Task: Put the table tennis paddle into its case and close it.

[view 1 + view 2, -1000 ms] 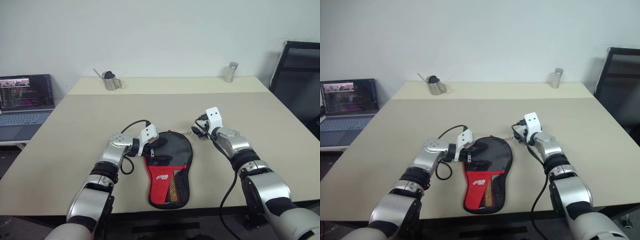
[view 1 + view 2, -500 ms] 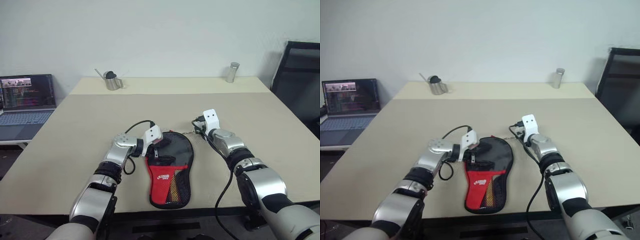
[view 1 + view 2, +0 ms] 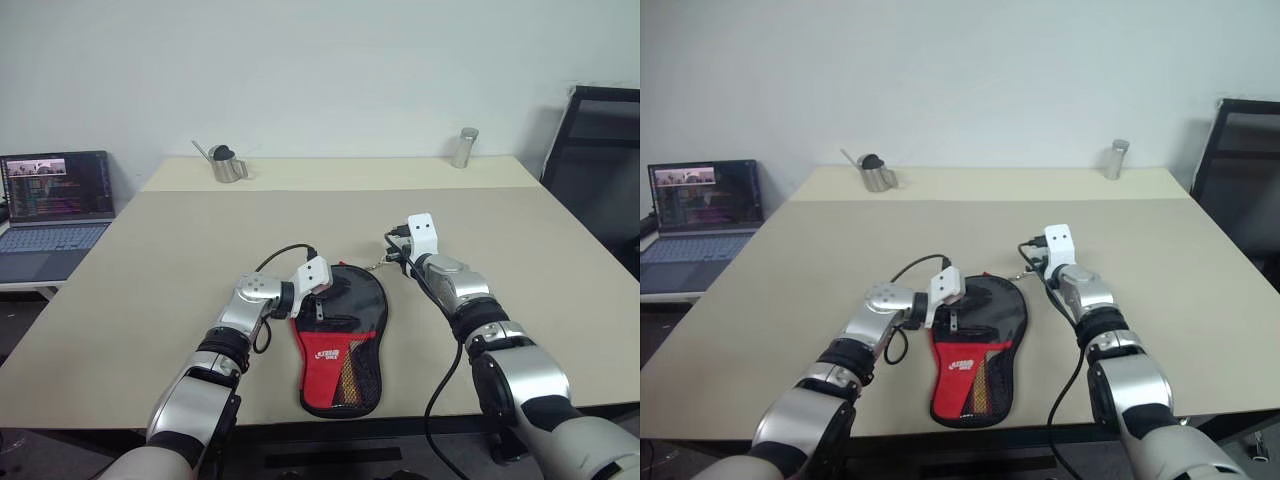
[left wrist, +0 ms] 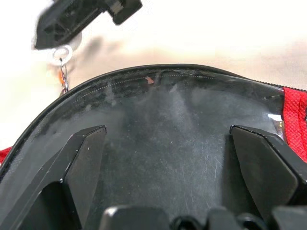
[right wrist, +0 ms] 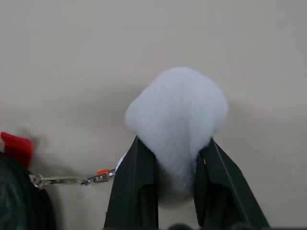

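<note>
Beige table (image 3: 180,260) carried the case (image 3: 340,340), black and red fabric, flat near its front edge; paddle itself not discernible. Left gripper (image 3: 325,290), fingers (image 4: 81,158) spread wide, hovered over the case's round black end. Right gripper (image 3: 395,262) pinched a white fluffy pompom (image 5: 177,112), chained to the case.

case (image 3: 342,339): paddle-shaped soft pouch, black round end, red lower panel with white logo and a mesh pocket
pose: flat on the desk, round end away from the front edge
place: middle of the desk, near its front edge
</note>
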